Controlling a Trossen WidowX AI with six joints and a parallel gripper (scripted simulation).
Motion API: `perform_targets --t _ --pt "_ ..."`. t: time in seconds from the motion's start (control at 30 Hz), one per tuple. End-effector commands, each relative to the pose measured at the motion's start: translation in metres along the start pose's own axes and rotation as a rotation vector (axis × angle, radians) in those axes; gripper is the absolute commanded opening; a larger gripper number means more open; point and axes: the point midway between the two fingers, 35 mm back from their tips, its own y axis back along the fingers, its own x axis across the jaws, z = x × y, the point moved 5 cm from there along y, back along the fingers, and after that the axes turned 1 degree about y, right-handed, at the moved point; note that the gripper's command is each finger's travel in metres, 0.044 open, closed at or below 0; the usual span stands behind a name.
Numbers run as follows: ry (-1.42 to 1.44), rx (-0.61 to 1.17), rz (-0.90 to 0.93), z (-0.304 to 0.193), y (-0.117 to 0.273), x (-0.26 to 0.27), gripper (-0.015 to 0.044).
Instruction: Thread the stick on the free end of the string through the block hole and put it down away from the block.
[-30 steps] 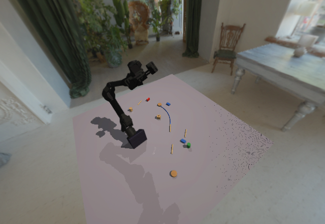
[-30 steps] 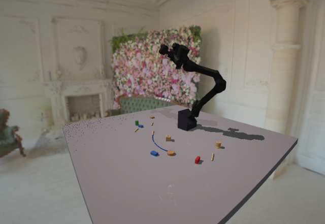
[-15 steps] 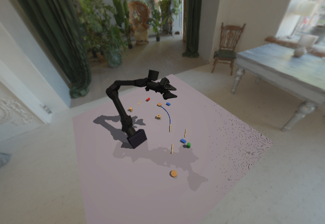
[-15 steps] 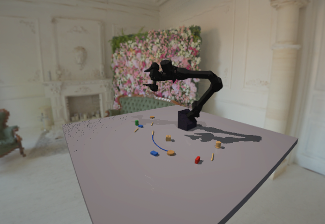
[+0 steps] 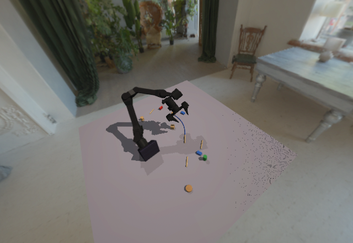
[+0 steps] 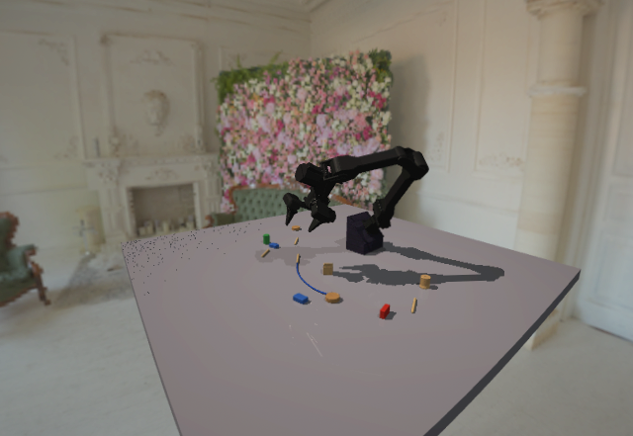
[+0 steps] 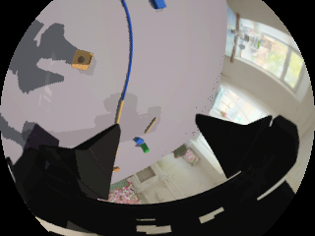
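Observation:
The wooden block [image 5: 172,127] [image 6: 327,269] [image 7: 79,59] stands on the table, a dark hole showing in its face in the wrist view. The round wooden button [image 6: 332,297] lies on the table; the arm mostly hides it in the top view. The blue string [image 5: 183,124] [image 7: 131,49] curves from it past the block, outside the hole. The thin wooden stick [image 5: 184,138] [image 6: 298,258] [image 7: 120,110] lies on the table at the string's free end. My gripper [image 5: 182,118] [image 6: 299,227] [image 7: 157,122] is wide open and empty, well above the table.
Loose sticks [image 5: 201,144] [image 5: 186,161] [image 5: 151,111], blue pieces [image 5: 198,152] [image 5: 182,112], a green cylinder [image 5: 204,157], a red piece [image 5: 161,108] [image 6: 384,310], a wooden cylinder [image 5: 142,118] [image 6: 424,281] and a loose wooden disc [image 5: 188,188] lie around.

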Motion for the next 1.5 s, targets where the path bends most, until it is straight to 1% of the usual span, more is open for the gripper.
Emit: perform_targets --t 0.0,0.1,0.17,0.63,0.7,1.0,1.3,1.47 --pt "0.246 -0.191 0.178 0.035 -0.019 0.032 0.0440" --pt "0.416 -0.358 0.278 0.062 -0.027 0.056 0.0440" --pt "0.482 -0.434 0.313 0.073 -0.029 0.066 0.0440" --pt "0.474 -0.440 0.320 0.074 -0.029 0.067 0.0440" --pt "0.343 -0.416 0.347 0.073 -0.029 0.066 0.0440" --pt "-0.551 -0.221 0.499 0.068 -0.025 0.063 0.0440" --pt "-1.442 0.025 0.589 0.063 -0.021 0.060 0.0440" --pt "-1.768 0.129 0.604 0.061 -0.020 0.058 0.0440"
